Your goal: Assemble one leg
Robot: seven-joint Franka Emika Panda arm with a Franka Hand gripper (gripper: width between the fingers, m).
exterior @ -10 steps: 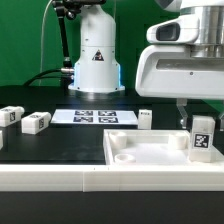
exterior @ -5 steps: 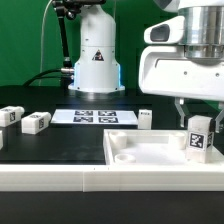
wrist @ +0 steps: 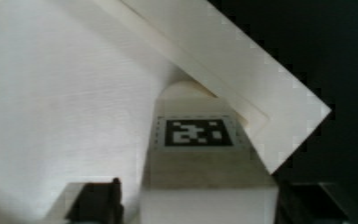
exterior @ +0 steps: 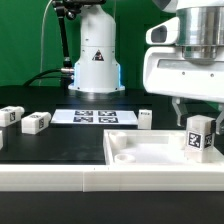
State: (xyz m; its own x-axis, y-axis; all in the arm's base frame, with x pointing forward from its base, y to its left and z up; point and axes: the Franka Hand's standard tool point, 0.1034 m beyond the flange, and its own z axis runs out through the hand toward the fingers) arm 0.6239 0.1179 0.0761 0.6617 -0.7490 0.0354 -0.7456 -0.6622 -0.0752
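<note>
A leg [exterior: 198, 138], a chunky white block with a square tag, stands upright in the corner recess on the exterior view's right of the large white panel [exterior: 150, 152]. My gripper [exterior: 197, 112] hangs right above it, fingers apart on either side of the leg's top. In the wrist view the leg [wrist: 208, 150] lies between the dark fingers [wrist: 101, 200], with a thin gap on one side. Four other legs are on the table: three [exterior: 10, 116] [exterior: 35, 123] on the exterior view's left and one [exterior: 146, 118] behind the panel.
The marker board [exterior: 93, 117] lies flat behind the panel. The robot base [exterior: 95, 60] stands at the back. A white rail [exterior: 60, 178] runs along the table's front edge.
The leg has turned in place and still stands upright. The gripper has opened a little above it.
</note>
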